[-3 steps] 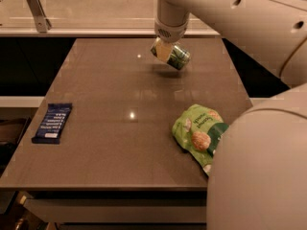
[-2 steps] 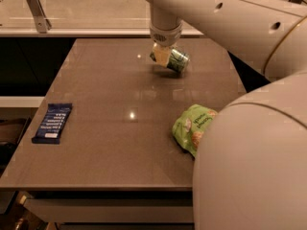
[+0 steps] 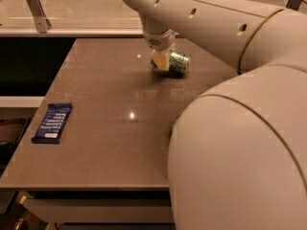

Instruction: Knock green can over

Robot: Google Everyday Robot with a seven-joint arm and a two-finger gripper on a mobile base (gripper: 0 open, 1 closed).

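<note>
Green can on its side at the worktop's far end, hand right against it.
Arm (image 3: 240, 152) fills the right foreground and reaches across the brown worktop (image 3: 105, 95). Blue wrapped bar (image 3: 53, 122) lies flat near the left edge, well apart from the rest. Green can (image 3: 178, 63) lies tipped over, far centre-right. Hand (image 3: 160, 60) hangs at the can's left end, overlapping it; it is clenched on the can.

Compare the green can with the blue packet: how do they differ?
The green can is a cylinder, apparently tipped, at the far side; the blue packet is flat, near the left edge. The gripper is holding the can; the packet lies alone. Both are on the table.
</note>
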